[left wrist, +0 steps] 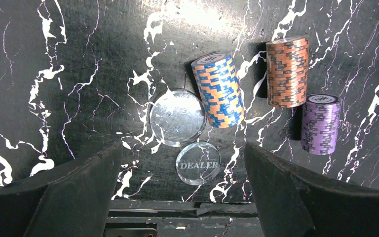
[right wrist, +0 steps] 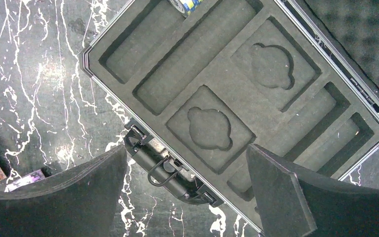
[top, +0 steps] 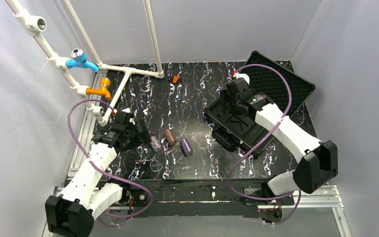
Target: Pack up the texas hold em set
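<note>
- The right gripper (right wrist: pixel 186 150) hangs directly over the case (top: pixel 230 128), jaws spread wide with nothing between them.
- Under it the tray (right wrist: pixel 212 74) shows mostly bare slots. The end of one chip stack (right wrist: pixel 190 6) peeks from a long slot on the far side.
- The case lies open. Its foam lid (top: pixel 281 79) is thrown back on the side away from the arms, and its handle (right wrist: pixel 170 170) is on the edge facing the wrapped chips.
- Three stacks sit on the table (top: pixel 192 98) to the left of the case, well apart from it. The purple stack (left wrist: pixel 320 123) is nearest the case, the brown stack (left wrist: pixel 287 71) is just beside that, and the blue-and-orange stack (left wrist: pixel 218 90) is farthest out.
- The left gripper (left wrist: pixel 182 150) hovers on the far side of those stacks from the case, fingers wide apart and empty.
- A clear disc (left wrist: pixel 177 117) and a dealer button (left wrist: pixel 198 163) lie right below it. The disc looks to touch the blue-and-orange stack.
- Danger one: these stacks are film-wrapped rolls of chips lying on their sides. A pinch across the wrong axis, or a squeeze off-centre, could roll them over the table.
- Danger two: closing on the blue-and-orange stack may catch the clear disc, which is thin and hard to see, and drag it along.
- Danger three: the right arm is parked over the case. If the left carries a stack there, the two could collide, or a nudge could shift the tray.
</note>
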Controlling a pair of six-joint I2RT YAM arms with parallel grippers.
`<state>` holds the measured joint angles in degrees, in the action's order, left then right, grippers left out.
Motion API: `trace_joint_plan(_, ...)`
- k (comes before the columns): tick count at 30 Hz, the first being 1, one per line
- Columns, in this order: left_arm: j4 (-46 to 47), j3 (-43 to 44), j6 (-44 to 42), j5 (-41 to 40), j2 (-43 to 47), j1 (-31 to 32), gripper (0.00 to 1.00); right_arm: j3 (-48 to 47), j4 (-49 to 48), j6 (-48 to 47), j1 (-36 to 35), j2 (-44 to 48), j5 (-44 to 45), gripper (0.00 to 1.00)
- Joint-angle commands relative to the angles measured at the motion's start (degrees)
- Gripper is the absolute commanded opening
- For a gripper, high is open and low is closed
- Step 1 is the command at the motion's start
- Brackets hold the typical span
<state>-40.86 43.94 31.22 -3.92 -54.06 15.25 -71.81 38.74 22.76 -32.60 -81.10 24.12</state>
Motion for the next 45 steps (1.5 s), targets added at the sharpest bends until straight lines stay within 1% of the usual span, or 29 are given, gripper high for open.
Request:
trace_joint_plan(1, 3.13, -1.69, 1.12, 0.23, 0.09, 0.21, 0.9, 0.95, -1.88, 0.97, 0.26, 2.44, 1.07, 0.98)
trace_joint_plan(7, 3.9, -1.33, 1.16, 1.62, -3.82, 0.22, 0.8, 3.42, -3.82, 0.97, 0.26, 3.04, -0.74, 0.98)
trace_joint_plan(13, 7.53, -2.28, 1.78, 3.91, -7.33, 0.22, 0.79, 3.75, -4.38, 0.97, 0.3, 2.09, -1.75, 0.98)
trace_joint_plan(15, 8.92, -2.35, 1.91, 6.12, -8.78, 0.22, 0.78, 4.22, -4.83, 1.01, 0.26, 2.09, -2.11, 0.98)
trace_joint_plan(20, 12.39, -2.77, 2.2, 8.17, -12.62, 0.22, 0.71, 4.91, -5.17, 0.84, 0.26, 1.84, -2.56, 0.98)
trace_joint_plan(26, 14.39, -2.31, 3.02, 7.47, -17.63, 0.31, 0.67, 5.17, -5.41, 0.71, 0.26, 1.64, -2.58, 0.98)
trace_joint_plan(34, 17.4, -1.24, 3.49, 7.94, -23.48, 0.46, 0.57, 5.63, -5.96, 0.71, 0.26, 1.17, -3.44, 0.98)
trace_joint_plan(38, 18.0, -1.07, 3.54, 8.19, -25.3, 0.65, 0.55, 5.78, -5.96, 0.7, 0.26, 1.27, -3.46, 0.98)
trace_joint_plan(40, 18.28, -1.14, 3.6, 7.97, -25.93, 0.72, 0.49, 6.1, -6.04, 0.75, 0.26, 1.42, -3.46, 0.98)
trace_joint_plan(45, 19.26, -1.2, 3.58, 8.74, -27.07, 0.84, 0.28, 6.05, -5.83, 0.8, 0.26, 1.45, -3.73, 0.98)
